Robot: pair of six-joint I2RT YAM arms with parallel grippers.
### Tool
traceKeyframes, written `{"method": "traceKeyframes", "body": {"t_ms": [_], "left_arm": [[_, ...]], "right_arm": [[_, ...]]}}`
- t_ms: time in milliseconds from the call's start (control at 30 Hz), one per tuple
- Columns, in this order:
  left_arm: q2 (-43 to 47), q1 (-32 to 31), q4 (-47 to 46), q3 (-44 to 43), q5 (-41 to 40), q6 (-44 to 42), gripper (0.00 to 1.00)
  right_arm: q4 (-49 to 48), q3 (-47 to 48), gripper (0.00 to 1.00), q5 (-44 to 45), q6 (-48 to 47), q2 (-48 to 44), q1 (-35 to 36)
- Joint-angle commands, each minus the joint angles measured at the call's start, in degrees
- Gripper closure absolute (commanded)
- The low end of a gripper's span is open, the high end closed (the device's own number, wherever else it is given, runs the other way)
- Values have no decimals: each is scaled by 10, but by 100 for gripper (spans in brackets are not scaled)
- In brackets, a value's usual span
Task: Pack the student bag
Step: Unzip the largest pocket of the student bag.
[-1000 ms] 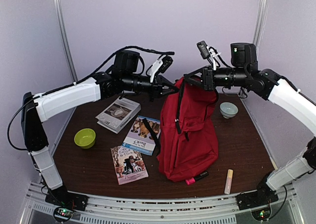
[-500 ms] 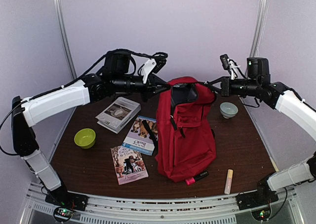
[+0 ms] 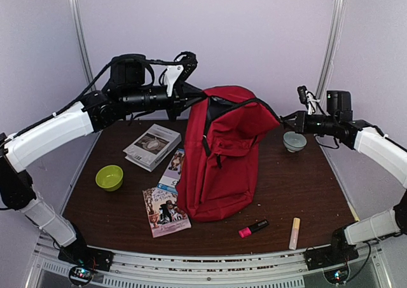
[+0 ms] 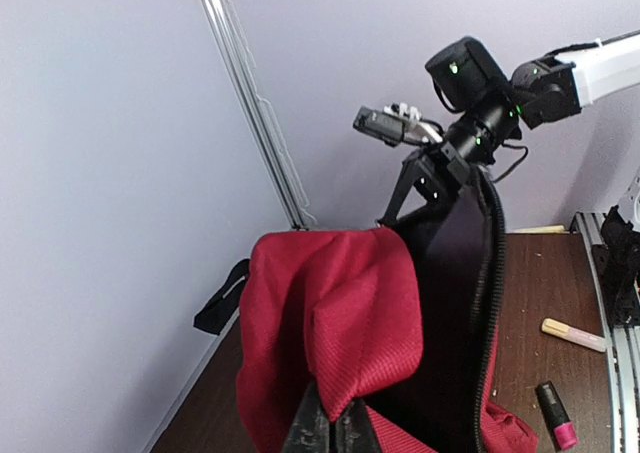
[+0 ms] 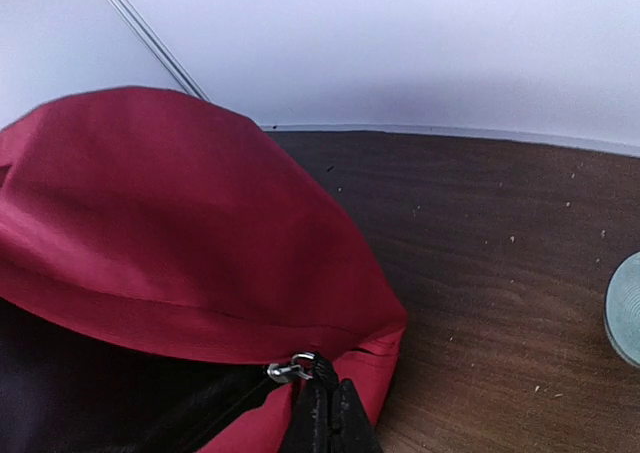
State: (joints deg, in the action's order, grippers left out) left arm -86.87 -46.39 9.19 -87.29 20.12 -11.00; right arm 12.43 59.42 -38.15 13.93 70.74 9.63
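1. Top external view: the large soft red fabric backpack stands upright mid-table, nearer the near edge, with its mouth stretched open between the arms.
2. The left gripper is clamped on the bag's red rim. The right gripper is pinched together on the metal zipper pull.
3. Packing seems barely begun: the grey paperback book, illustrated book, pink marker and pale yellow stick lie outside, the last three toward the near edge.

Red backpack blocks mid-table; mouth open on top, w/ left gripper & right gripper pinching its rim. Left of backpack crowded: grey book, blue book against it, picture book, green bowl. Right of it: bare table up to pale bowl. In front: pink highlighter, yellow marker.
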Motion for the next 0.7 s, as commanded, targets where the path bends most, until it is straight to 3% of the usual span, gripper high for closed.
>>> {"method": "traceKeyframes", "body": {"t_ms": [0,300,500,667], "left_arm": [[39,4,-113,-15,-3,13,100],[52,4,-146,-3,42,39,100],[67,10,-126,86,21,39,100],[58,15,-126,136,17,54,100]], "right_arm": [[-73,-50,100,-26,52,23,-14],[-76,-67,100,-13,45,44,-14],[-49,25,100,-34,44,2,-9],[-125,88,100,-58,92,-7,28]]}}
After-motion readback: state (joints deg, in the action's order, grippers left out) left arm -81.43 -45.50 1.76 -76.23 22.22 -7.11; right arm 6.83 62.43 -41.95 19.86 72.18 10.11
